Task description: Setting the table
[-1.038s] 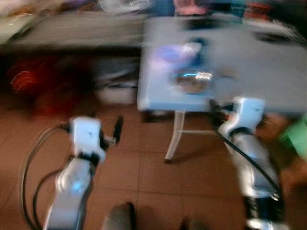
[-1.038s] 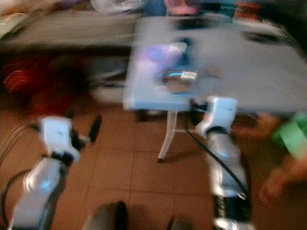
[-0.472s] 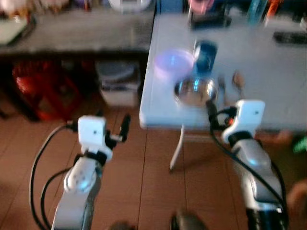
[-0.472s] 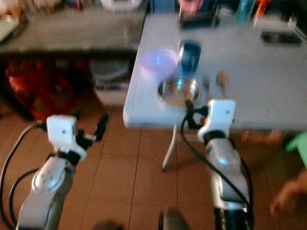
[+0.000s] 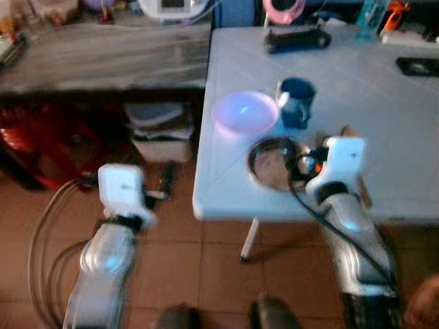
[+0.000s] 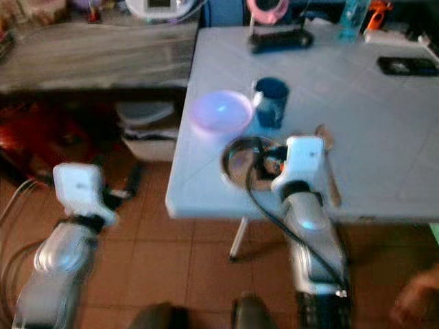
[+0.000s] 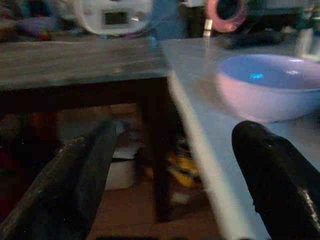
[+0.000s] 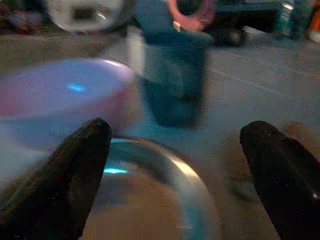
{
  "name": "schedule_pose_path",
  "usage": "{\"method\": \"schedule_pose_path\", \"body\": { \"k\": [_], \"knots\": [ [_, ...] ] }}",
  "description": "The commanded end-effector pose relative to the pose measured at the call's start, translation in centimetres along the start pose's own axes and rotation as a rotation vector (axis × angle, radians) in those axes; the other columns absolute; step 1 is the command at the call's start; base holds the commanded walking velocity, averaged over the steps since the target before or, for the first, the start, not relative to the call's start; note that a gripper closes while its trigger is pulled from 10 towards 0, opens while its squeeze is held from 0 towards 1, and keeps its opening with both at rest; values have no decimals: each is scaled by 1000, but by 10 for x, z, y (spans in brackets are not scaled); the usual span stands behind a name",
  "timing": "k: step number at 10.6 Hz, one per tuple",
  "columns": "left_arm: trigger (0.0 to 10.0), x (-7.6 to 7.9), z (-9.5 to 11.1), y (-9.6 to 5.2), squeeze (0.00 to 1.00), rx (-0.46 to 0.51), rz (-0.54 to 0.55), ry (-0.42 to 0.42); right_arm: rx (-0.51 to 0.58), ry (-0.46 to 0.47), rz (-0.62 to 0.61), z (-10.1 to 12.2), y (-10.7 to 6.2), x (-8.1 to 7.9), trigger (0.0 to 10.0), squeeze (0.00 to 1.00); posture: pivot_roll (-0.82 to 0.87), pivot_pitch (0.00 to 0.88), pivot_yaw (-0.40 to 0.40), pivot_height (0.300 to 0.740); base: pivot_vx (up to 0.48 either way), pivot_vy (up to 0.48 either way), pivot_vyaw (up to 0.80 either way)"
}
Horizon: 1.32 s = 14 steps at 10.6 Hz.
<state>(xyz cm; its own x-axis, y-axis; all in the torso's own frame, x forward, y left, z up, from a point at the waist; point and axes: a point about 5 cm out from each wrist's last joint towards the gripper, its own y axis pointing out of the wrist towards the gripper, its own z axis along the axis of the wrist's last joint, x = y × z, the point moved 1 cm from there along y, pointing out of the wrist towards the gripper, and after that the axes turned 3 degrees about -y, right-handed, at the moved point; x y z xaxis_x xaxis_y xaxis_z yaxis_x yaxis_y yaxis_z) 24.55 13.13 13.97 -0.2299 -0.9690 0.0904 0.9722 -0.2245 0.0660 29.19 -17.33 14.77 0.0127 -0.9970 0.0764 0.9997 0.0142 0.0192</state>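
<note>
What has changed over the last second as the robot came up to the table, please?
The camera has closed in on the white table, so the whole scene has shifted. The right gripper, which hung below the table's near edge, now reaches over it, open above the steel bowl. The left gripper, open, stays off the table's left side. The pink bowl, blue mug and spoons keep their arrangement.

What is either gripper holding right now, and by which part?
Nothing is held. The right gripper is open over the metal bowl, fingers apart. The left gripper is open beside the table.
</note>
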Motion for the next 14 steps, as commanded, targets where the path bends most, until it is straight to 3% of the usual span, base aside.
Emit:
{"method": "schedule_pose_path", "body": {
  "k": [1, 4, 7, 10, 14],
  "knots": [
    [10000, -7, 1, -6, 0, -3, 4, 13, -26, 2, -12, -5, -2, -2, 10000, 0, -6, 80, 54, 740, 0, 0, 0],
    [10000, -7, 0, -6, 0, -5, -14, 15, -41, -1, -26, -10, -5, 0, 10000, 0, -9, 75, 56, 740, 0, 0, -598],
    [10000, -6, 0, -7, 0, -8, -28, 16, -101, 30, -66, -24, -6, 7, 10000, 0, -4, 80, 62, 740, 0, 0, 0],
    [10000, -4, 1, -6, 0, -7, -35, 19, -103, 36, -85, -24, -2, 15, 10000, 0, -2, 79, 62, 740, 0, 0, 0],
    [10000, -4, 0, -5, 0, -10, -42, 28, -140, 71, -60, -30, 9, 14, 10000, 0, 4, 76, 64, 740, 0, 0, 0]
  ]
}}
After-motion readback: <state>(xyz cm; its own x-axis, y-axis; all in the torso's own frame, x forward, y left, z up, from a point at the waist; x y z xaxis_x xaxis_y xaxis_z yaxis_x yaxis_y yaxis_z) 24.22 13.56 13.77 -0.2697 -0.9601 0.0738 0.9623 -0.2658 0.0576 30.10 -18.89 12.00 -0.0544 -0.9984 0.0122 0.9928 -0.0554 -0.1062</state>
